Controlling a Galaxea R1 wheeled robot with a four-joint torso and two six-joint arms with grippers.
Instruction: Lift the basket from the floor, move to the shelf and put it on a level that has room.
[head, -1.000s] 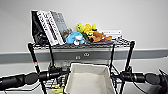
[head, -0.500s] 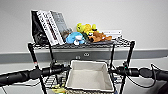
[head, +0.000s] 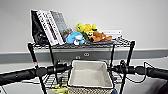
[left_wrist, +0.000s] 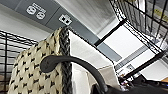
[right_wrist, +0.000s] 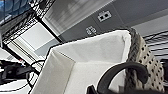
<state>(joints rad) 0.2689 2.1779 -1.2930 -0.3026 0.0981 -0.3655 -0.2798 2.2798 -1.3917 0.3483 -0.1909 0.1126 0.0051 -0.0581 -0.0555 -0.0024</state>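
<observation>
- basket (head: 90, 75): held betw. both arms, at shelf (head: 130, 53) front edge, below top tier.
- L gripper (head: 65, 68), R gripper (head: 113, 69): each clamped on a side rim.

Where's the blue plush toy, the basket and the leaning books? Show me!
Blue plush toy (head: 75, 38), head view, on its round body.
Shallow cream-lined woven basket with dark rim (head: 90, 74), head view, on the lining of its floor.
Leaning books (head: 51, 26), head view, on a pale cover.

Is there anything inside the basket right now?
No, in the head view the basket shows only its bare cream lining, held between the two arms in front of the shelf.
</observation>
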